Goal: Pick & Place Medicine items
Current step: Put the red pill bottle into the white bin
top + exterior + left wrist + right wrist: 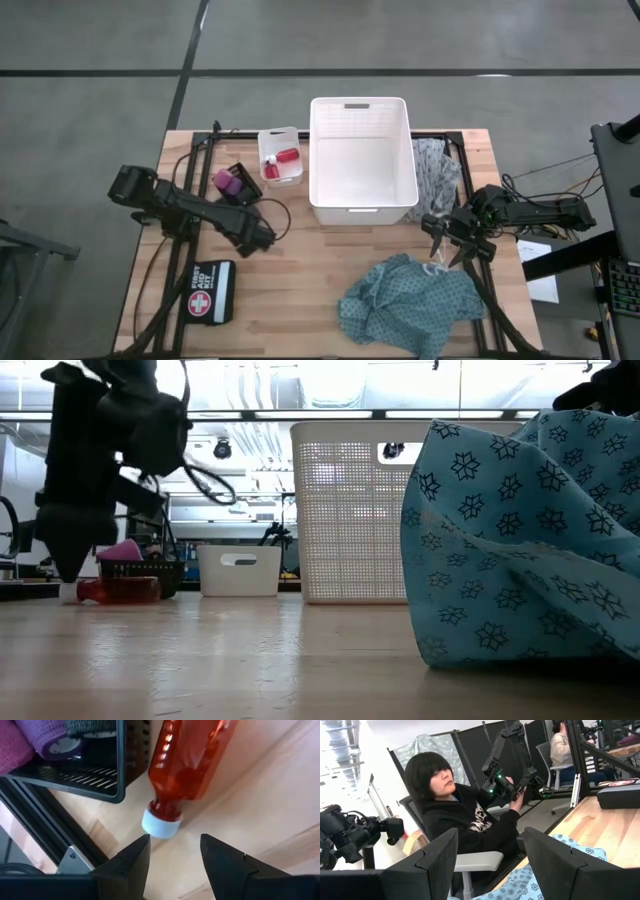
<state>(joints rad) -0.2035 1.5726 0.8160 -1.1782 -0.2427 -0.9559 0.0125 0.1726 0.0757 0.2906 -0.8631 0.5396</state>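
The red medicine bottle lies on its side on the tabletop straight ahead of my left gripper, white cap toward me and body running away from the jaws, so its long axis is nearly in line with my approach, not across it. My left jaws stand partly spread with nothing between them, and the cap sits just beyond the fingertips, near the gap's centre line. I judge the next move turns on that alignment: pushing straight in would meet the cap end-on, so I would want to ride over the bottle and close across its width. In the low view the same bottle rests flat under the left arm, beside the black mesh tray that holds the purple roll, toward the table's left edge. Farther in, the small white bin holds another red bottle, just left of the big white basket at the table's back middle. My right gripper waits near the right edge, jaws apart and empty, over the teal cloth at the front right corner; the grey cloth lies behind it. The left arm is plainly nearer.
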